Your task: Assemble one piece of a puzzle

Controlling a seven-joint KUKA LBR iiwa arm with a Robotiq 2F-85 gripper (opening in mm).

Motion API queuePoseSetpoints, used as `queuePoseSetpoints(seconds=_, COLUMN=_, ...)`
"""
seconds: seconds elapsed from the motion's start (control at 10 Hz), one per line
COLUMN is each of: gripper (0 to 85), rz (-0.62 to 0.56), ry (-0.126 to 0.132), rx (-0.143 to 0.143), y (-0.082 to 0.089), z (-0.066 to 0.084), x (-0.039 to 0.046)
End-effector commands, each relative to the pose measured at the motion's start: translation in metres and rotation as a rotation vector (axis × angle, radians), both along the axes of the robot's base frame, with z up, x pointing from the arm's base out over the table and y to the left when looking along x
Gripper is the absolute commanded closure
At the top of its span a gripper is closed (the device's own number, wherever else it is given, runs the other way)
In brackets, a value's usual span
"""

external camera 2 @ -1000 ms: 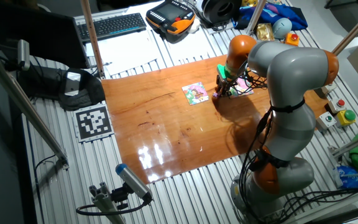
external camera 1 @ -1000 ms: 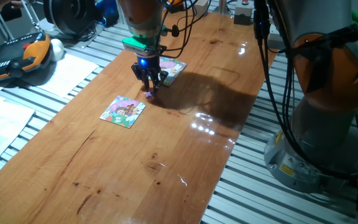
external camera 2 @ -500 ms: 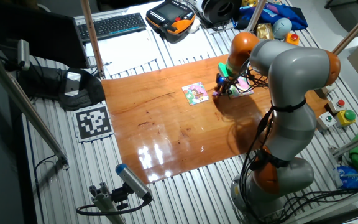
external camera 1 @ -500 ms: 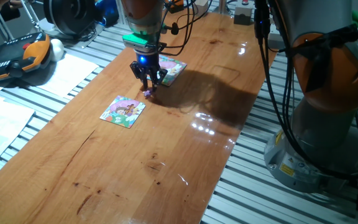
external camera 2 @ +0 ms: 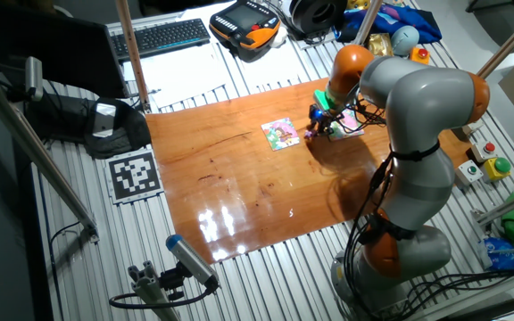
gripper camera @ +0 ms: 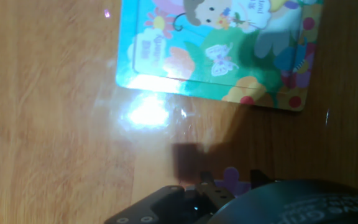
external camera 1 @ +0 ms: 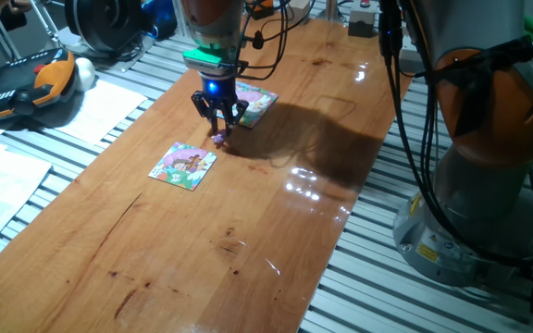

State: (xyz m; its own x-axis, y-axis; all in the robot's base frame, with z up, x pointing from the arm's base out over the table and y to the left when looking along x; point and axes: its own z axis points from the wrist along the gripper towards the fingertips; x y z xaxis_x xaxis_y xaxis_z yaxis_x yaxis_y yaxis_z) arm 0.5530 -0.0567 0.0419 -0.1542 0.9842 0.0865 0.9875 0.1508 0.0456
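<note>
The long wooden bench (external camera 1: 276,185) carries everything at its far end, within easy reach of the arm (external camera 2: 418,116), which bends over from its base at the bench's side so that the tool (external camera 1: 218,129) points straight down at the wood. Two flat square jigsaws lie there well apart from each other: the puzzle (external camera 1: 183,166), green at the edges with a pink figure, lies flat and alone on open wood, probably so a piece can be brought to it from above without obstruction; the lilac-and-white square puzzle (external camera 1: 255,101) lies partly behind the tool and fills the top of the hand view, so the camera on the hand is looking toward it. The tool hangs just above the bench between the two squares, and its fingers are drawn together on the piece (external camera 1: 219,139), a tiny purple knobbed shape that shows at the fingertips in one fixed view and peeks out between the dark fingers at the bottom of the hand view (gripper camera: 231,180). Whether the piece is touching the wood or held a little clear cannot be told. It is pinched by its edges and kept low, which I judge suits a short carry across to the green puzzle, where it has not yet been fitted.
</note>
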Motion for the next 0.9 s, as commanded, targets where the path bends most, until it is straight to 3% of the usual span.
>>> queuePoseSetpoints(seconds=0.0, gripper=85.0, rz=0.028, ry=-0.002, rx=-0.001, y=0.0012, z=0.0014, x=0.0007)
queuePoseSetpoints(seconds=0.8, gripper=85.0, rz=0.157, ry=-0.025, rx=-0.022, y=0.0104, z=0.0034, x=0.0017)
